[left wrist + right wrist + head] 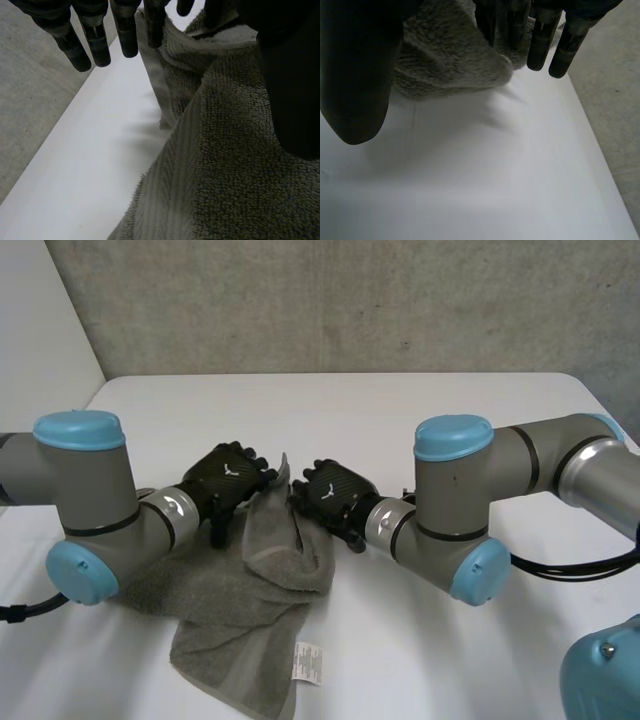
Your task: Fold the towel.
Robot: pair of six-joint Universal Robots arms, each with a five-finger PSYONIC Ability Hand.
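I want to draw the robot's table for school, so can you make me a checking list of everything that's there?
Surface: white table, smooth and plain.
Job's things: grey towel, rumpled and partly doubled over, with one edge raised between the hands; a white label sits near its front edge.
Clutter: nothing seen.
Hands: left hand and right hand are close together, and each pinches the raised edge between its fingers and thumb.
Cables: nothing seen loose on the table.
Surroundings: grey wall behind the table.
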